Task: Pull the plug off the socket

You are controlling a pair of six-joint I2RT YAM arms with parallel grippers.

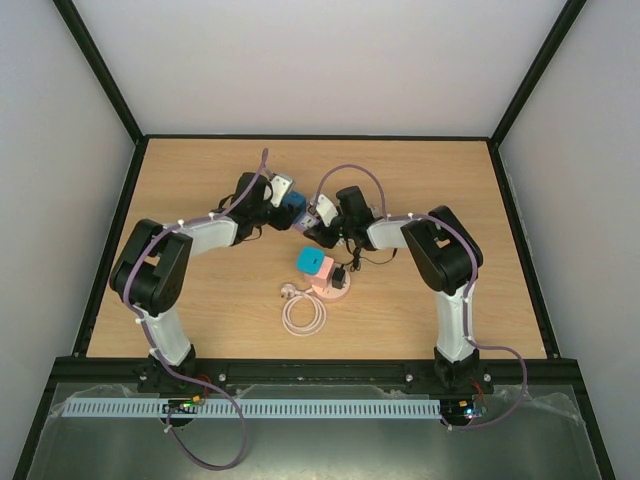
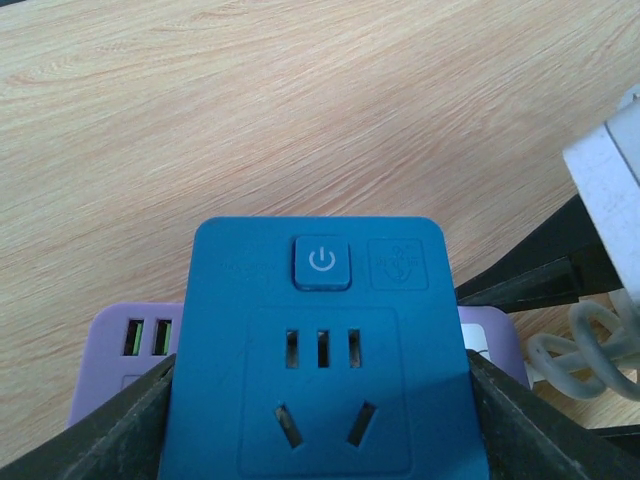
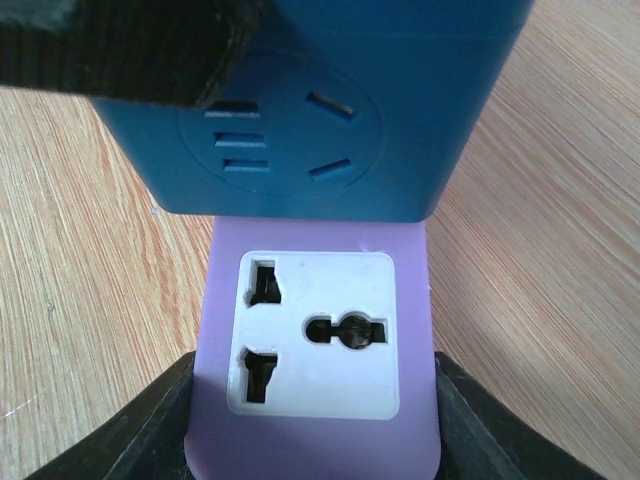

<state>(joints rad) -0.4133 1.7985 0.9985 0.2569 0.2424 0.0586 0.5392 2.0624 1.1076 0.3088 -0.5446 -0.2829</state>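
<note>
From where I stand the two arms meet over the middle of the table [image 1: 200,300]. The left end effector [image 2: 325,435] is clamped on the blue socket cube [image 2: 320,380], one dark finger against each side wall. The right end effector [image 3: 315,445] pinches the purple adapter block [image 3: 315,240] the same way, low on its flanks. The cube sits hard against the face of the purple block. The joint itself is hidden, so I take it the pins are fully home, and I cannot tell whether the pair rests on the wood or hangs just above it. To part them cleanly, I would have one arm act as the anchor and the other draw away in a straight line along the pins, with no twisting or rocking. A sideways lever could bind the pins or make the smooth plastic slide between the pads. Both grips look square and centred, which is good. The left fingers sit clear of the power button [image 2: 321,262], and should remain so. A slow, steady pull is safer than a jerk, because the release will probably come suddenly and the freed arm may overshoot. The teal block [image 1: 313,261] and the coiled white cable [image 1: 303,316] lie nearer the bases, so the pull is better sent sideways than towards them.
</note>
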